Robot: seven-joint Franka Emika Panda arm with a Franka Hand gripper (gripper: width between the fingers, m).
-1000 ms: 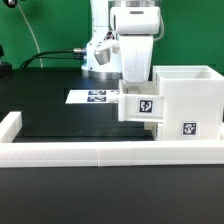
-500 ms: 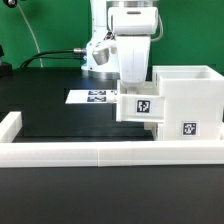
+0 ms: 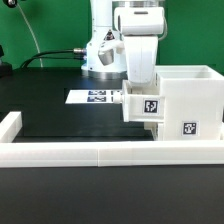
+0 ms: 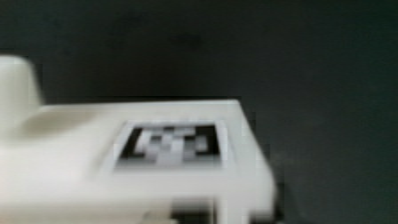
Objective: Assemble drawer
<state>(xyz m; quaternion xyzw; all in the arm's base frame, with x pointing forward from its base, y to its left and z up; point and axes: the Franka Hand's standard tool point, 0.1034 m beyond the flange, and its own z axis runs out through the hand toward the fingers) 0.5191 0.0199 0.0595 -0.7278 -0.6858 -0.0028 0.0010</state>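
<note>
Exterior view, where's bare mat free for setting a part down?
The black mat lies bare between the marker board, the white rail and the tray. It is crowded at the exterior view's right, around the casing and claw.

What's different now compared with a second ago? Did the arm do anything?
The gripper and the small tagged tray below it have slid a little toward the exterior view's right, so the tray sits further into the casing. The marker board and the low white rail have not moved.

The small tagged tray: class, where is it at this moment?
In the exterior view, the small tray sits right of centre, under the gripper, against the casing on its left side, just right of the marker board.
</note>
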